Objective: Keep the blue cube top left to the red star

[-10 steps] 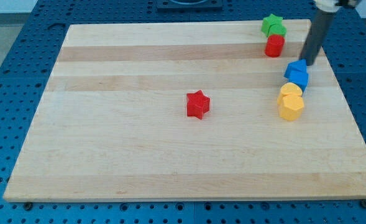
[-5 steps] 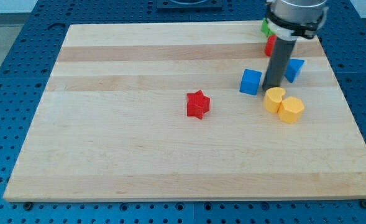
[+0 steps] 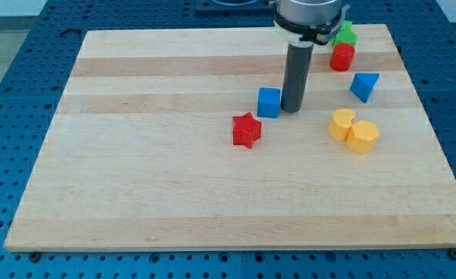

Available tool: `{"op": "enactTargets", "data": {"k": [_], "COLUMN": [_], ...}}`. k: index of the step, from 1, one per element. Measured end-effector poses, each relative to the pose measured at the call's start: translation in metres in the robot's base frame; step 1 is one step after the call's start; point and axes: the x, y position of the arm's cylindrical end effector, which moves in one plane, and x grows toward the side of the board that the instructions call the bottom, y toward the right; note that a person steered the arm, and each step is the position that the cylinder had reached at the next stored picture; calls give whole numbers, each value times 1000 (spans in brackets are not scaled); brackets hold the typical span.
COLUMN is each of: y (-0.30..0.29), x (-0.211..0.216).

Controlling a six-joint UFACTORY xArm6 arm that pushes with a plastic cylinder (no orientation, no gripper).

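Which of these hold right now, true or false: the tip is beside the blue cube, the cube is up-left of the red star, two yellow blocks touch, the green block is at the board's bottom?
1. My tip stands just to the right of the blue cube. True.
2. The blue cube lies up-left of the red star. False: it lies up-right of it.
3. The two yellow blocks touch each other. True.
4. The green block sits at the board's bottom edge. False: it is at the top right, above the red cylinder.

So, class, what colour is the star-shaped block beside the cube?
Red: the red star, clearest in the camera view.
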Motion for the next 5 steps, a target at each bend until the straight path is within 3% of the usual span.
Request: {"op": "enactTargets", "data": {"k": [1,3,5], "y": [-11,-86,-1], "x": [-6,22,-2]}}
